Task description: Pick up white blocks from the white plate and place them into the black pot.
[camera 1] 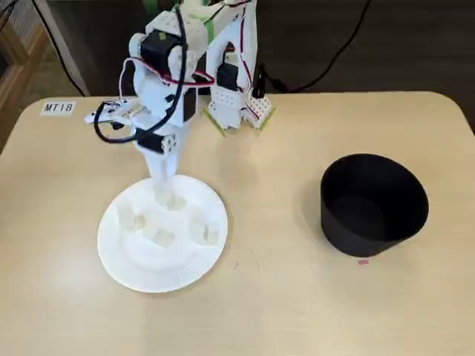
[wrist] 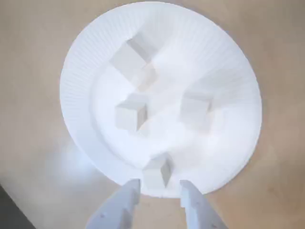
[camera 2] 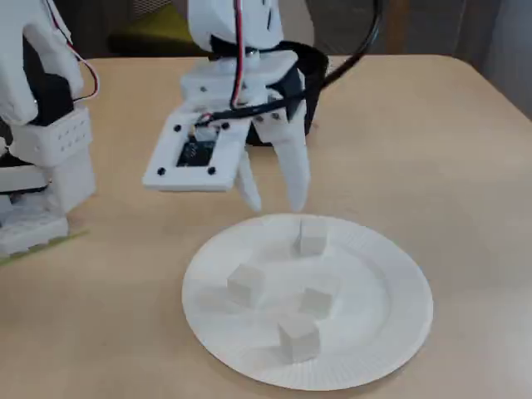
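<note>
The jaws are standing parted and empty, hanging just above the white plate [camera 2: 391,332] near its rim, over one of four white blocks [wrist: 157,171]; the black pot [camera 1: 373,204] is sitting well apart on the counter [camera 1: 260,297].

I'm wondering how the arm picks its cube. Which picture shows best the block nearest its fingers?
The wrist view: the nearest block sits just ahead of the open fingers, close and uncovered. In one fixed view the same block shows clearly but farther off, below the fingers. In the other fixed view it is faint against the white plate.
</note>
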Available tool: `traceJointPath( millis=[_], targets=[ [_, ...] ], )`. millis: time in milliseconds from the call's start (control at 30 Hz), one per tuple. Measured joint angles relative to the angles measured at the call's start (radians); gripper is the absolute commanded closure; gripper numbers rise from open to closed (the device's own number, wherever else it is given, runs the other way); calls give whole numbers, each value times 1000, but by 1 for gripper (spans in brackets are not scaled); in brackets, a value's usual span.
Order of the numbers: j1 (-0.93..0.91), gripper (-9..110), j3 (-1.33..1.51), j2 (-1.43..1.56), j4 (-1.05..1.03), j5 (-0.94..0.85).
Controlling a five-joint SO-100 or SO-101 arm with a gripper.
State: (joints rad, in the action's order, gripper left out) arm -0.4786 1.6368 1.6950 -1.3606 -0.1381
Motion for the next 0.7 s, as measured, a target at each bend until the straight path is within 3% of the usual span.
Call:
traceJointPath(
  millis=[700],
  targets=[
    [-44, 71, -322, -383, -156, -14]
  ],
)
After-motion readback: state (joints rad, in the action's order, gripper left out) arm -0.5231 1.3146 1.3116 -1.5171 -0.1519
